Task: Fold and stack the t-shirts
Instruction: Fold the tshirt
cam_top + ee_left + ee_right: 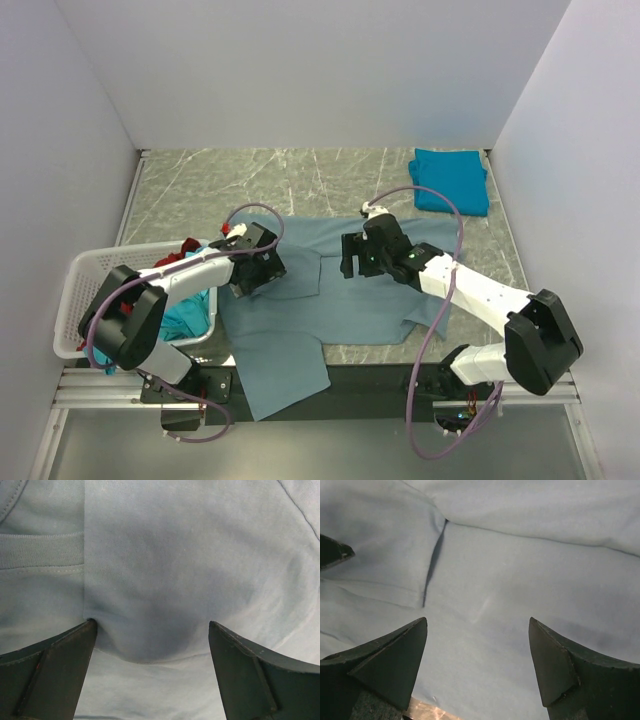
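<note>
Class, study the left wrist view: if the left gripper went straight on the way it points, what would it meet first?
The left gripper, jaws open, would most likely meet the grey-blue t-shirt, on its folded-over layer; how far off it lies is unclear.

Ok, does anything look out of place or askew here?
Yes: the grey-blue t-shirt lies skewed on the table, with one end draped over the near edge between the arm bases. The folded teal t-shirt in the far right corner looks tidy.
</note>
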You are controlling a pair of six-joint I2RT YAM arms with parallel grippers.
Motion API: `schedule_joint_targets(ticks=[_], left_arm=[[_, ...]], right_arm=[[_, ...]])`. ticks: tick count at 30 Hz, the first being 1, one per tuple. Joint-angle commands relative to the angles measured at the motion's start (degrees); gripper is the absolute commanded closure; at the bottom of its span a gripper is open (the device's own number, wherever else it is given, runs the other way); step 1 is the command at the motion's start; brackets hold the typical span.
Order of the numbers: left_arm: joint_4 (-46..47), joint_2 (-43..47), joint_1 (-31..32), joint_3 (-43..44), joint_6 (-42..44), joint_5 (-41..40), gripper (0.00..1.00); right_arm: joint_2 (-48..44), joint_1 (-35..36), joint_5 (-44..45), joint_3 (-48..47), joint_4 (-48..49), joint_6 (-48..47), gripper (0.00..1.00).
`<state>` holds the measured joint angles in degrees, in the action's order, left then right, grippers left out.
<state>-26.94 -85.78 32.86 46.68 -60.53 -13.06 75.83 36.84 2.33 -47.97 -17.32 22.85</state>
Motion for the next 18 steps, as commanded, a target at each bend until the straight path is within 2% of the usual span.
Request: schedule_joint_targets(ticks=[1,5,8,13,18], left_arm=[[1.28,-1.32,0.1,-1.5,-0.9,-0.57,0.0],[-3.2,-0.1,0.1,-0.71,-0.38,-0.21,0.01],[-6.27,3.68,0.27,0.34,0.06,-1.7,0.01],[-5.5,9.04,0.27,4.38,2.7,-2.41,0.01],[-0.15,6.42,0.27,10.44,5.77,-2.5,0.0]], right_arm=[[-2.27,0.16,1.18,1.38,1.33,0.53,0.12],[-3.58,-0.62,3.91,1.82,-0.51,1.49,0.12],[-5.78,-3.96,4.61,2.0,-1.75,1.93,0.12],[-9.47,-13.17,4.71,2.17,-3.42,2.81,0.1],[-6.33,-23.73,2.78,-0.55,-4.48,3.96,0.08]])
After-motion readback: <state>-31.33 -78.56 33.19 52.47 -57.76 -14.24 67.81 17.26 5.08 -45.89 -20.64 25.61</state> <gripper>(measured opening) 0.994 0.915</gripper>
